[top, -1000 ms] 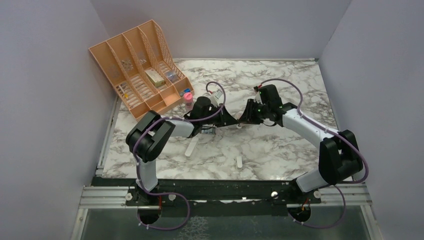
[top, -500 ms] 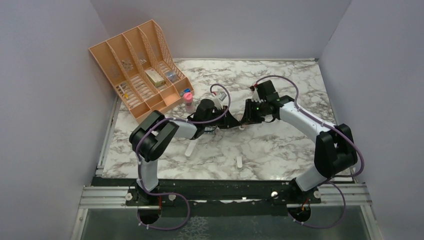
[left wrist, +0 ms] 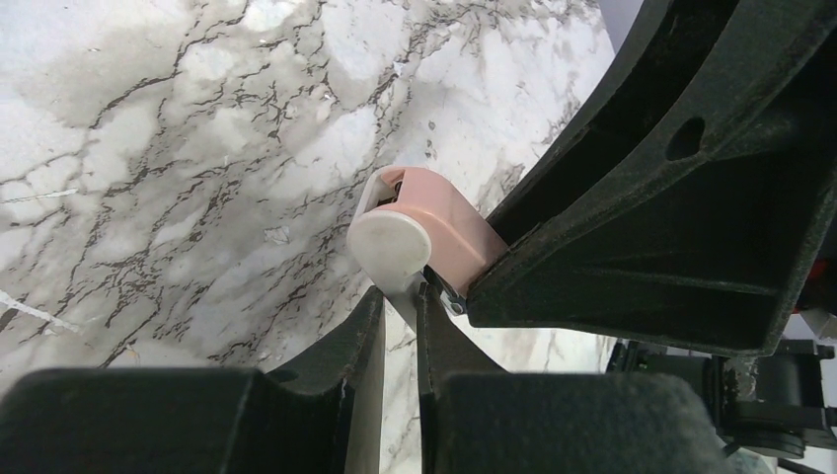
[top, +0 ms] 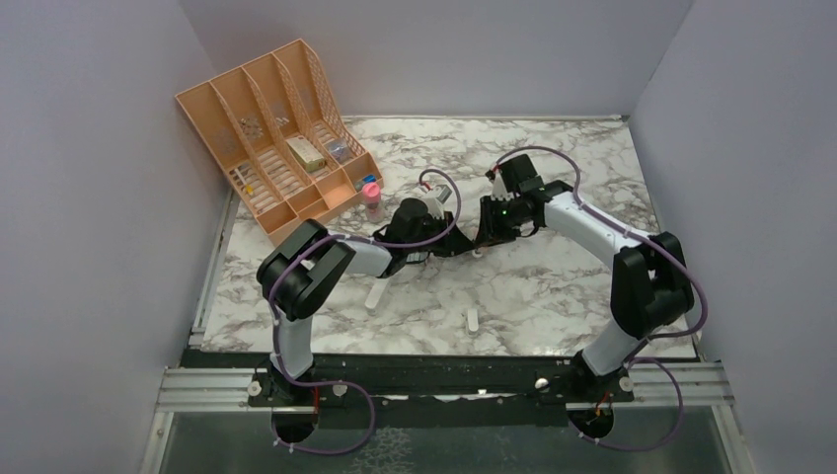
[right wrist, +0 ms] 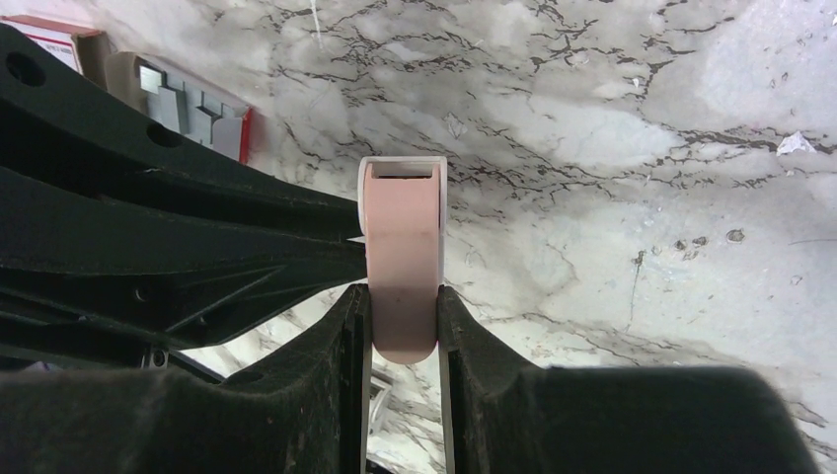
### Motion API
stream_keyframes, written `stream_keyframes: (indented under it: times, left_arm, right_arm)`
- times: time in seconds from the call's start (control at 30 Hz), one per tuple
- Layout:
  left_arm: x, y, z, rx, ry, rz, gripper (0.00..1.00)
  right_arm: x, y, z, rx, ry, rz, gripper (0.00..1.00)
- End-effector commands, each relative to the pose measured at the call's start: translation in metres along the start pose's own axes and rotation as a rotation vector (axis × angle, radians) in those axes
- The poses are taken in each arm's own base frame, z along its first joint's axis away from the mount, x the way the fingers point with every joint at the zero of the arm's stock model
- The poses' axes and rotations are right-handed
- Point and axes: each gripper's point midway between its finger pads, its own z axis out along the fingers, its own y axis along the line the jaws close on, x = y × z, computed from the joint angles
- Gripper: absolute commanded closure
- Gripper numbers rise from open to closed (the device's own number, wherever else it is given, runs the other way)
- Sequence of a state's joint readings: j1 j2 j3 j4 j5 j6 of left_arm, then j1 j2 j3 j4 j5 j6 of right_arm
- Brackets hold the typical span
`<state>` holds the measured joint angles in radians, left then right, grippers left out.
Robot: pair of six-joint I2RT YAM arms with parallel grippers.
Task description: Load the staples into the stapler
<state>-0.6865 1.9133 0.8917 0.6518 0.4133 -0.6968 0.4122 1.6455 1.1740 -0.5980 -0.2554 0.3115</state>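
Observation:
A pink stapler (right wrist: 402, 247) with a white end cap (left wrist: 390, 237) hangs just above the marble between my two grippers. The right gripper (right wrist: 403, 296) is shut on its pink body, one finger on each side. The left gripper (left wrist: 400, 296) is shut on a thin pale part below the white cap. From above, both grippers meet at the table's middle (top: 474, 242), and the stapler is almost hidden there. The staples (right wrist: 192, 104) lie in a small grey tray on the table, next to a red-and-white sleeve (right wrist: 44, 28), partly behind the left arm.
A peach desk organizer (top: 276, 148) stands at the back left, with a pink-capped bottle (top: 372, 195) in front of it. Two small white strips (top: 378, 291) (top: 473, 320) lie on the marble nearer the arm bases. Walls close in the table on three sides.
Both wrists have drawn slightly closer over the table's middle, and the right arm's elbow has swung inward. The grips on the stapler look the same.

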Motion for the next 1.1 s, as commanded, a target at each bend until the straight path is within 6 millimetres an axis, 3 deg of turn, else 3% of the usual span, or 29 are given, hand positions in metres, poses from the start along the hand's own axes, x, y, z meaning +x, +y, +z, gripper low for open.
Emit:
stream_keyframes:
  times: [0.0, 0.23, 0.67, 0.9, 1.07]
  left_arm:
    - [0.049, 0.052, -0.015, -0.179, 0.139, 0.033, 0.99]
    - [0.049, 0.059, -0.015, -0.211, 0.137, 0.039, 0.99]
    - [0.042, 0.064, -0.016, -0.241, 0.118, 0.079, 1.0]
    - [0.042, 0.033, -0.006, -0.106, 0.137, -0.055, 0.97]
    - [0.04, 0.031, -0.001, -0.099, 0.129, -0.104, 0.98]
  right_arm:
    - [-0.022, -0.012, -0.01, 0.055, -0.036, -0.057, 0.75]
    - [-0.017, -0.021, -0.002, 0.086, 0.016, -0.075, 0.75]
    - [-0.007, -0.016, 0.009, 0.034, 0.075, -0.079, 0.72]
    - [-0.003, -0.013, 0.022, -0.004, 0.022, -0.043, 0.69]
    - [0.007, -0.019, 0.032, 0.009, -0.01, -0.032, 0.62]
